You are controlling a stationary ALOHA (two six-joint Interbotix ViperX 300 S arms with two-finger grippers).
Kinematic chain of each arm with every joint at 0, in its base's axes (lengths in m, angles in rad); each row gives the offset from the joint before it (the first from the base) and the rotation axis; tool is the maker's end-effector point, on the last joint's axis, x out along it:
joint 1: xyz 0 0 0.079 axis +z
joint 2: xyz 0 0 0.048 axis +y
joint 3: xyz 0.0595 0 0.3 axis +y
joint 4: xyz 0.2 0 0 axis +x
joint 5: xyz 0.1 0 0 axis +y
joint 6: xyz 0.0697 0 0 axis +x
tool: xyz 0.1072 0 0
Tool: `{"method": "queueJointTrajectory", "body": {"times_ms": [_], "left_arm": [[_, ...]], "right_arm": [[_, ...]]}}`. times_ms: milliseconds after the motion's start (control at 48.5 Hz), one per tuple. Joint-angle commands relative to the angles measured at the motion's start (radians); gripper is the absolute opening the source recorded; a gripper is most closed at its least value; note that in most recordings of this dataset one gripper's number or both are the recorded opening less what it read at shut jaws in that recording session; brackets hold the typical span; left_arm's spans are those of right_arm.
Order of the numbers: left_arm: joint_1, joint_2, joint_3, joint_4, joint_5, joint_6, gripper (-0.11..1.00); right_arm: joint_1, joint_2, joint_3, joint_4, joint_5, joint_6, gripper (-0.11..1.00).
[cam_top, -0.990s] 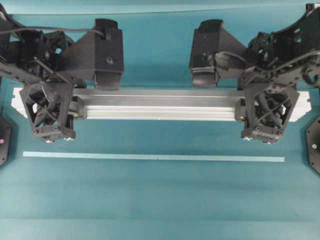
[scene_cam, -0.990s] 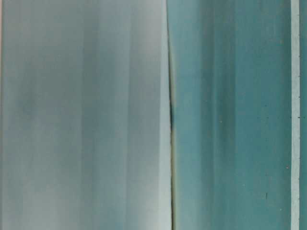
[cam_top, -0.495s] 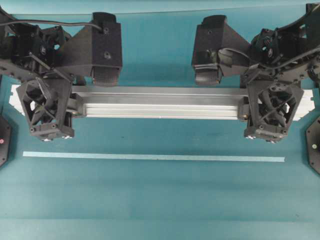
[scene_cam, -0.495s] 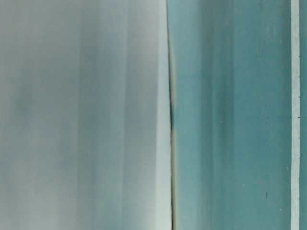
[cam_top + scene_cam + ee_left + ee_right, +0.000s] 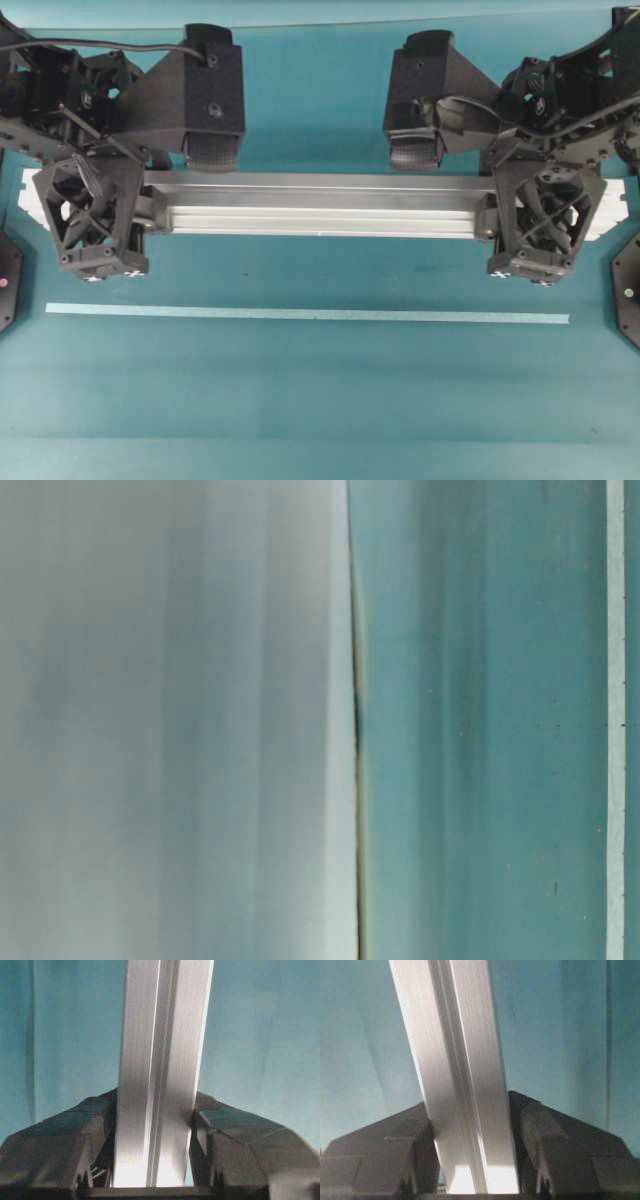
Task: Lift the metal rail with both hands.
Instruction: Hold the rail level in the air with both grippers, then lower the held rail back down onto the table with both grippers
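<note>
The metal rail (image 5: 320, 205) is a long silver grooved bar lying left to right across the overhead view, held above the teal table. My left gripper (image 5: 95, 212) is shut on it near its left end and my right gripper (image 5: 543, 212) near its right end. In the left wrist view the rail (image 5: 160, 1035) runs up between the black fingers (image 5: 220, 1135), which press both its sides at the left gripper (image 5: 155, 1127). The right wrist view shows the same grip: the rail (image 5: 450, 1035) sits tight in the right gripper (image 5: 470, 1120).
A thin pale tape line (image 5: 300, 314) lies on the table in front of the rail, and shows again as the tape line (image 5: 615, 720). A blurred grey surface (image 5: 170, 720) fills the left half of the table-level view. Black bases (image 5: 628, 290) stand at both side edges.
Over the last second both grippers and the rail rose slightly together and look a little larger from above. Since half a second ago they have barely moved. Both grips are unchanged.
</note>
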Motion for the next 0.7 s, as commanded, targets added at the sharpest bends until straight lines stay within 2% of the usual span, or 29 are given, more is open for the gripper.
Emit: {"method": "queueJointTrajectory", "body": {"times_ms": [0, 247, 680], "left_arm": [[0.002, -0.012, 0.012, 0.002, -0.017, -0.006, 0.37], [0.003, -0.011, 0.201, 0.003, -0.164, -0.003, 0.37], [0.006, -0.009, 0.41, 0.003, -0.391, 0.0, 0.37]], "right_arm": [[-0.005, -0.005, 0.035, -0.009, -0.034, 0.028, 0.33], [-0.005, -0.008, 0.192, -0.009, -0.193, 0.025, 0.33], [-0.003, -0.002, 0.397, -0.008, -0.357, 0.025, 0.33]]}}
